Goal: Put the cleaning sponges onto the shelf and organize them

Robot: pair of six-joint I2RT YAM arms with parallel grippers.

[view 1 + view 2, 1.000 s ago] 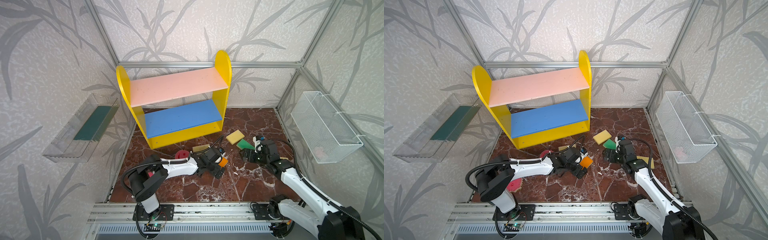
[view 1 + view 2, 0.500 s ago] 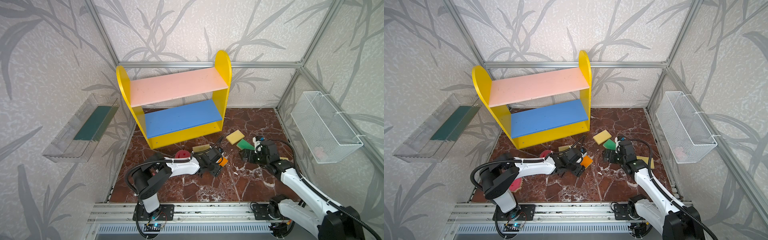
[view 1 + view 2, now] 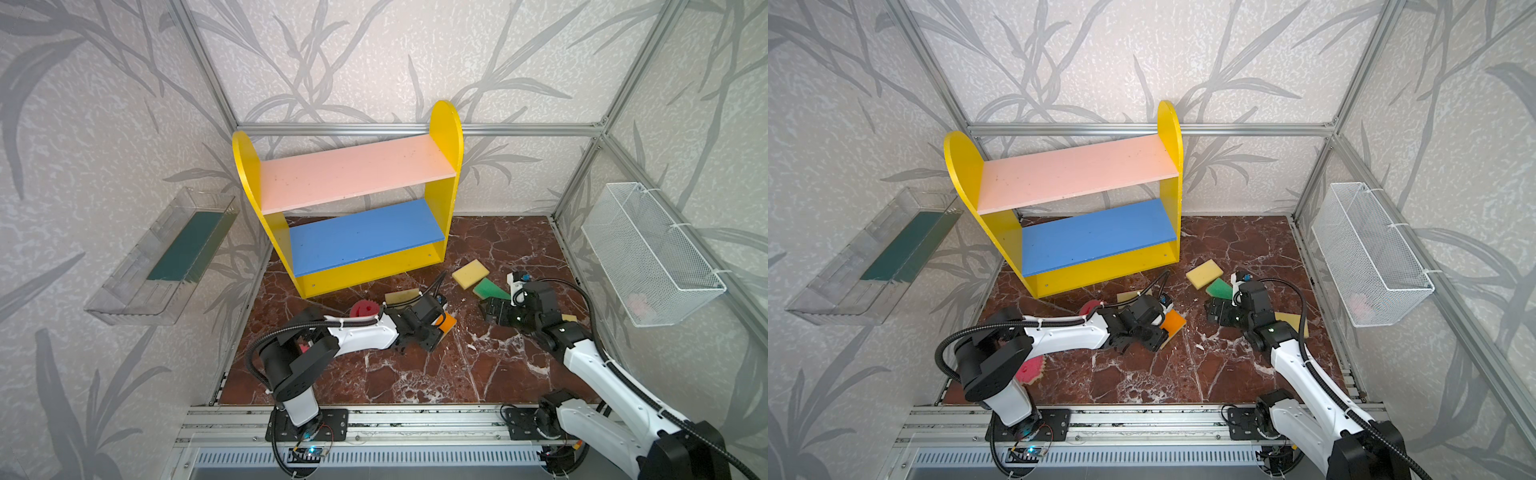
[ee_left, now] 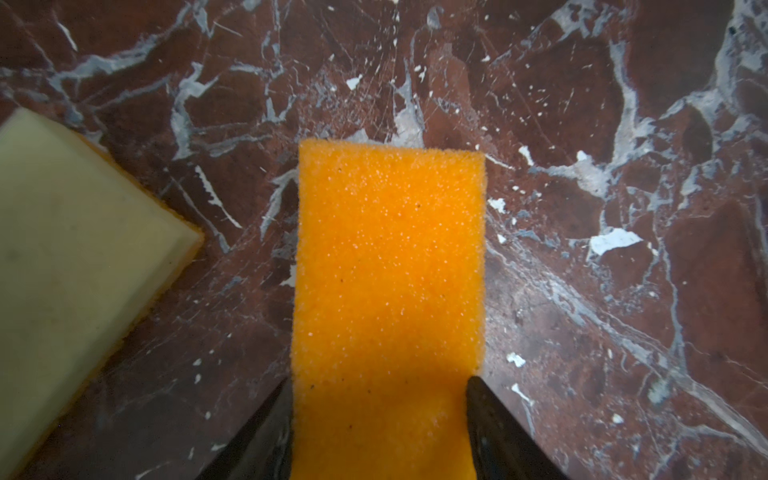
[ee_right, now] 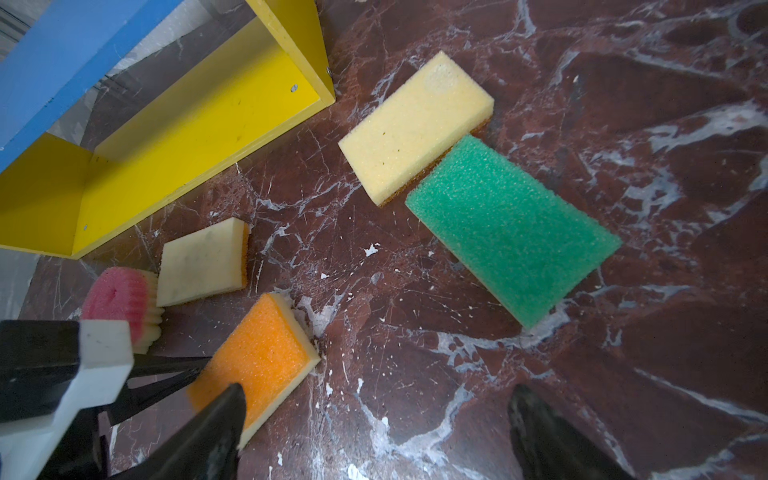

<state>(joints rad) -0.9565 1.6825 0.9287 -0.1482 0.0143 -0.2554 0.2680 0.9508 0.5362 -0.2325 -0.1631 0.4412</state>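
Note:
The shelf (image 3: 353,178) (image 3: 1075,170) stands at the back with its pink and blue boards bare. An orange-faced sponge (image 3: 448,322) (image 4: 388,270) lies on the floor, and my left gripper (image 3: 436,328) (image 4: 379,381) is shut on its two long sides. My right gripper (image 3: 494,311) (image 5: 379,390) hangs open over bare floor beside a green sponge (image 3: 492,287) (image 5: 511,232). A yellow sponge (image 3: 470,273) (image 5: 415,124) touches the green one. A pale sponge (image 3: 401,297) (image 5: 201,262) and a round pink sponge (image 3: 363,309) (image 5: 120,293) lie before the shelf.
Another pink sponge (image 3: 1030,368) lies by the left arm's base, and a yellow one (image 3: 1293,322) beside the right arm. A clear tray (image 3: 166,257) hangs on the left wall. A white wire basket (image 3: 648,253) hangs on the right wall.
My left gripper's jaws have come in from wide open onto the orange sponge's sides. The right arm has not moved.

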